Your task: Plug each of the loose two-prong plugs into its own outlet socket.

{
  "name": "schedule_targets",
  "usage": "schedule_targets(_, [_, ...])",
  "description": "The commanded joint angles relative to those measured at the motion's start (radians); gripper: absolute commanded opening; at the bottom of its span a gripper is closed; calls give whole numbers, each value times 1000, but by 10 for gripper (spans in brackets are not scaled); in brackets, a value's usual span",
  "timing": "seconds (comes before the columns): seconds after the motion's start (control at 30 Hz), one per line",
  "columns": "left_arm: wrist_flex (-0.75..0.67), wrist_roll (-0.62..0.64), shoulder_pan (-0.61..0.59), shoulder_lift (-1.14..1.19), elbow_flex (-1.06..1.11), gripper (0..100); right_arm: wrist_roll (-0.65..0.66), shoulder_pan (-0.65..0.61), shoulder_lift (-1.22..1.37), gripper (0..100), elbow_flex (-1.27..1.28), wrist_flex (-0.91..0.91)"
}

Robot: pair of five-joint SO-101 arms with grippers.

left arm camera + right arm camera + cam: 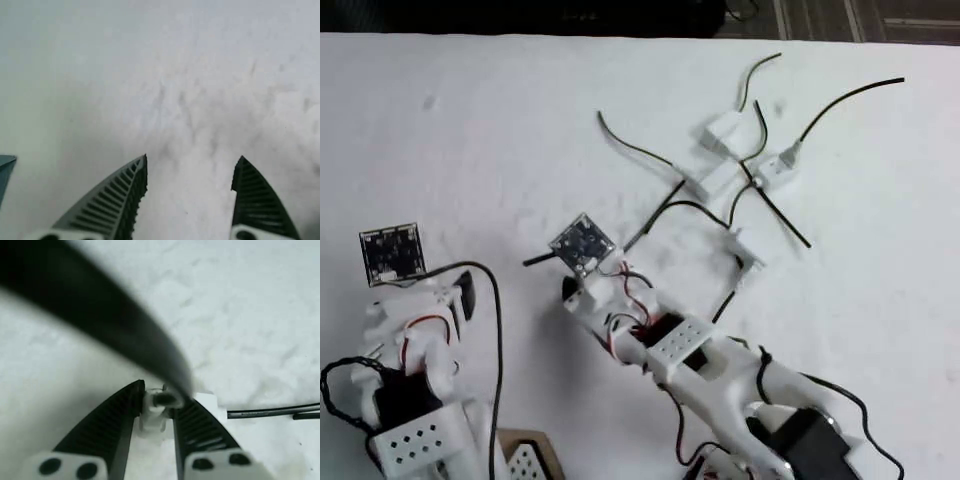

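Black cord (100, 315) hangs right across your right gripper (156, 399), which is pinching a white plug (150, 421) just at its fingertips, so it could twist or slip out if that cord snags heading to the sockets (725, 132) well ahead of it.

Reading the high view as a dial centred on the table (470, 130), the left arm (415, 400) sits at 8 o'clock, with the left gripper (193, 165) over bare tabletop. The right arm (720, 370) lies from 5 o'clock toward the centre, where the right gripper (159, 400) clamps a plug (152, 412). At 1 to 2 o'clock four connector pieces lie close together: one (725, 130) rearmost, two (715, 178) (775, 172) side by side before it, and the fourth (745, 250) at their 6 o'clock, with cords (770, 205) crossing between them
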Motion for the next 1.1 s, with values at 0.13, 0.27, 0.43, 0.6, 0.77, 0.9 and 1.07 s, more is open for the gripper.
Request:
schedule_targets(0.13, [-20, 6, -10, -10, -3, 278, 12, 12, 13, 17, -38, -19])
schedule_targets(0.27, [-20, 6, -10, -10, -3, 278, 12, 7, 16, 17, -41, 36])
schedule_targets(0.43, [-20, 6, -10, -10, -3, 278, 14, 7, 25, 17, -43, 74])
schedule_targets(0.6, [-20, 6, -10, -10, -3, 278, 15, 10, 125, 17, -101, 110])
schedule_targets(0.77, [-20, 5, -10, -10, -3, 278, 15, 10, 127, 17, -147, 237])
schedule_targets(0.9, [-20, 5, -10, -10, -2, 278, 11, 10, 124, 24, -153, 246])
schedule_targets(1.07, [-20, 5, -10, -10, -2, 278, 6, 13, 58, 118, -170, 254])
